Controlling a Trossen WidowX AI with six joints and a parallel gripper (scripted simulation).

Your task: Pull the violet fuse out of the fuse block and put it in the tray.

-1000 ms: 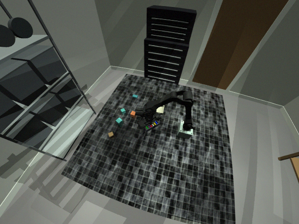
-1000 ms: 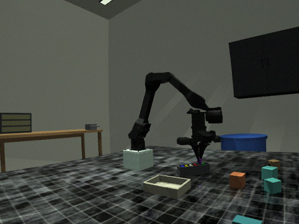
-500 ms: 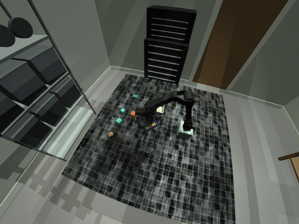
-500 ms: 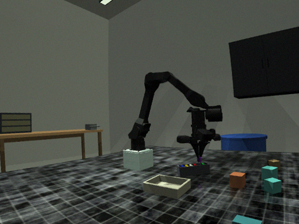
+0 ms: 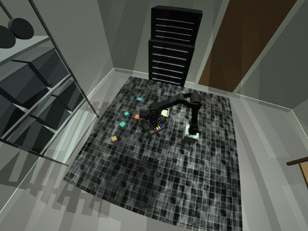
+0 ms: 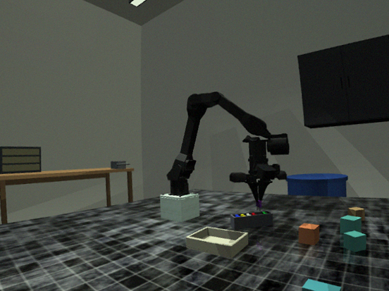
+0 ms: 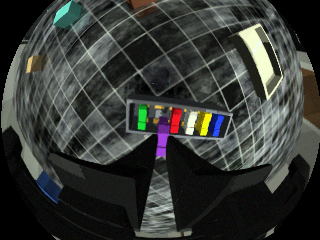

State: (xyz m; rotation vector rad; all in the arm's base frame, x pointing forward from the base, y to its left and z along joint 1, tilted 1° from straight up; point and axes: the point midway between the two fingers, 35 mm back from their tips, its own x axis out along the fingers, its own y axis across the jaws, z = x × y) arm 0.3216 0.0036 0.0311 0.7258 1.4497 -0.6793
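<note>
My gripper (image 6: pixel 259 201) (image 7: pixel 162 139) is shut on the violet fuse (image 6: pixel 260 204) (image 7: pixel 162 136). The fuse hangs upright between the fingertips, just above the dark fuse block (image 6: pixel 251 221) (image 7: pixel 180 134); in the exterior view a small gap shows between the fuse's lower end and the block. In the wrist view an empty slot shows between the green fuse (image 7: pixel 142 117) and the red fuse (image 7: pixel 176 120). White (image 7: pixel 191 123), yellow (image 7: pixel 204 123) and blue (image 7: pixel 217 125) fuses stand in the block. The cream tray (image 5: pixel 168 112) (image 6: pixel 233 249) (image 7: pixel 249 59) is empty where it shows.
An orange cube (image 5: pixel 136 117) (image 6: pixel 308 234), teal blocks (image 5: pixel 122 124) (image 6: pixel 354 241), a tan block (image 5: pixel 114 138) (image 6: pixel 357 213) and a flat cyan block (image 5: pixel 139 98) (image 6: pixel 321 288) lie on the mat away from the tray. The arm's pale base (image 6: pixel 179 207) stands behind the tray in the exterior view.
</note>
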